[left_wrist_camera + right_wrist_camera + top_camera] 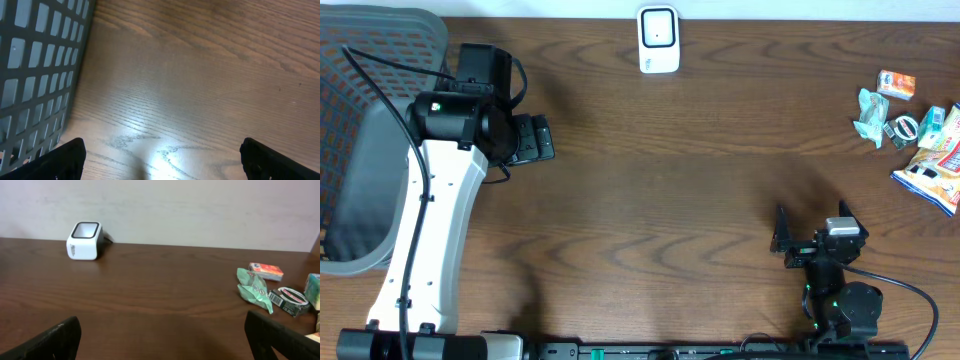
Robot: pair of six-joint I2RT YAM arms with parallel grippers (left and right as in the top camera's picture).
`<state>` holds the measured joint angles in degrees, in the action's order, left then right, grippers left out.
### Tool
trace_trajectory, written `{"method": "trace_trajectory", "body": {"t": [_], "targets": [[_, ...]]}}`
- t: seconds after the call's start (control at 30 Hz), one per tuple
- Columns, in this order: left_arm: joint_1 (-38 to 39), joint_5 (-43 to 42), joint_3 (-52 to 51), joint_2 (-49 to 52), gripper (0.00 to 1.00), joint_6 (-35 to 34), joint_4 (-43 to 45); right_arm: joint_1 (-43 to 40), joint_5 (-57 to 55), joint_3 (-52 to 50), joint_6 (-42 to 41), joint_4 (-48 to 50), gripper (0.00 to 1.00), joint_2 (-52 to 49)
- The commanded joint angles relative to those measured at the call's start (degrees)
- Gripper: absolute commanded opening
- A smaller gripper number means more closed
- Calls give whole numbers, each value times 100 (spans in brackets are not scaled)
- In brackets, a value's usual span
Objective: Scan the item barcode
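Table (700, 180) dark wood grain, slight sheen; scanner (659, 40) glossy white plastic; basket (365, 190) grey plastic mesh.

Dark wood-grain worktop (700, 200) with a white scanner (659, 40) at the far edge, a grey mesh basket (360, 120) on the left, and small packets (897, 84), orange, green and others, clustered far right.

Even, moderately bright light falls from above. On my overhead view the wooden table (700, 180) carries soft, faint shadows: one just beside the grey basket (360, 120), another far across from it. On my left wrist view a white patch of glare sits on the wood near the basket, and the grain looks soft. My right wrist view is sharp, the white scanner (85, 241) crisp against an evenly lit wall (200, 210).
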<state>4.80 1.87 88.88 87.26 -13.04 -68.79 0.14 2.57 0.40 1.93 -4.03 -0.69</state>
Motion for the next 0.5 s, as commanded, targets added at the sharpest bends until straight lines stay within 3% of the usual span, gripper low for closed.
{"method": "trace_trajectory", "body": {"t": [0.0, 0.3, 0.47], "targets": [[-28, 57, -7, 17, 98, 79, -55, 28, -52, -9, -61, -24, 99, 37], [-22, -446, -282, -9, 98, 74, -63, 28, -52, -9, -61, -24, 99, 37], [-24, -444, -1099, -223, 98, 79, 310, 28, -52, -9, -61, -24, 99, 37]]}}
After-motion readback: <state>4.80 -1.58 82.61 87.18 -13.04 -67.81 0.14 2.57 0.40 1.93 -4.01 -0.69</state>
